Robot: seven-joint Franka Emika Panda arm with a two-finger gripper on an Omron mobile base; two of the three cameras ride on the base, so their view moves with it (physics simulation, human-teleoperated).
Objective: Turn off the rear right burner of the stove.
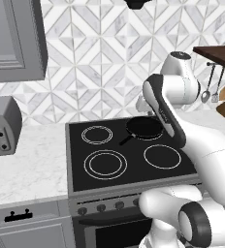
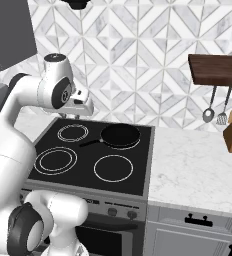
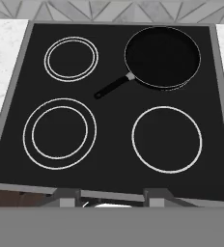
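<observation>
- Marble counters flank the stove (image 1: 129, 186) on both sides, with a diamond-patterned tile wall behind and a grey microwave (image 1: 2, 126) on the left counter.
- Your target, the rear right burner (image 3: 163, 57), lies at the back right of the black glass top, under the black skillet (image 3: 162, 55), which covers most of its mark.
- You are at the approach step, by my reading: the arm is raised over the cooktop with the hand looking straight down, and nothing on the front panel is touched yet.
- Your gripper (image 3: 112, 195) shows two finger tips (image 3: 65, 195) at the bottom of the hand view, set apart with nothing between them, so it is released and empty.
- Next, you would bring the hand down and forward to the row of knobs (image 1: 101, 208) on the front panel, pick the one for the rear right zone, close on it and turn.
- Which knob that is I cannot tell; no markings are legible.
- Count: four cooking zones — one double-ringed rear left, one large double-ringed front left, one single-ringed front right, one mostly covered.
- One skillet, its handle pointing toward the stove's middle.
- Four knobs show in the left base view, with the arm hiding the rest of the row.
</observation>
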